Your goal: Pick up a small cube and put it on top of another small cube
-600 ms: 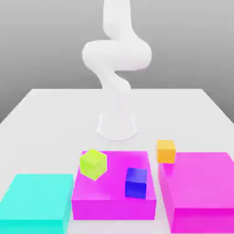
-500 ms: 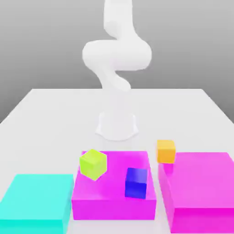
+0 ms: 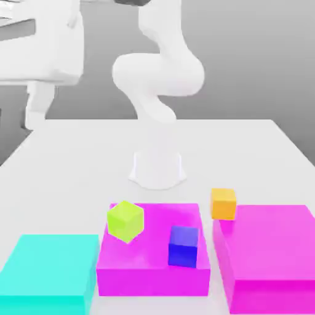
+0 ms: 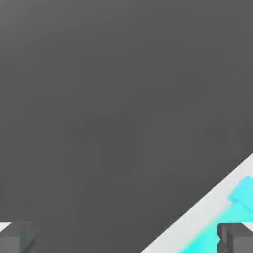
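The small lime cube point(image 3: 125, 221) sits tilted at the back left corner of the middle magenta block point(image 3: 154, 271). A blue cube point(image 3: 183, 247) stands on that same block, toward the exterior view's right. An orange cube point(image 3: 223, 203) rests at the back left corner of the right magenta block point(image 3: 271, 258). My gripper point(image 3: 24, 117) hangs high at the exterior view's upper left, far above and away from the cubes. In the hand view its fingertips point(image 4: 17, 238) stand wide apart with nothing between them, so my gripper point(image 4: 126, 239) is open.
A flat cyan block point(image 3: 49, 271) lies at the front of the exterior view's left, and its corner point(image 4: 242, 197) shows in the hand view beside the white table's edge point(image 4: 197, 212). The arm's white base point(image 3: 157, 169) stands mid-table behind the blocks.
The arm has swung, bringing the white hand and its fingers into the exterior view's upper left. The cubes and blocks have not moved.
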`<action>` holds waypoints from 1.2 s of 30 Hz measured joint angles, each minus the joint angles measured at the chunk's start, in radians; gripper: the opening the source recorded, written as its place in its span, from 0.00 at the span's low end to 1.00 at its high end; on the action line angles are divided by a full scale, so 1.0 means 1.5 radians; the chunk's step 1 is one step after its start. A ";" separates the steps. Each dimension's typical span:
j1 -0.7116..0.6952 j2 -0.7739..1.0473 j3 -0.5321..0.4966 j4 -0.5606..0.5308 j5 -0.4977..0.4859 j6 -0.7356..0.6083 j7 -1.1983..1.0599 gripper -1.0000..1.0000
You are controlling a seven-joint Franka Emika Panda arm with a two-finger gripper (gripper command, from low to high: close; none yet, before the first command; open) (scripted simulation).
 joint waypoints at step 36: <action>-0.096 0.323 -0.026 0.045 0.061 0.040 0.043 0.00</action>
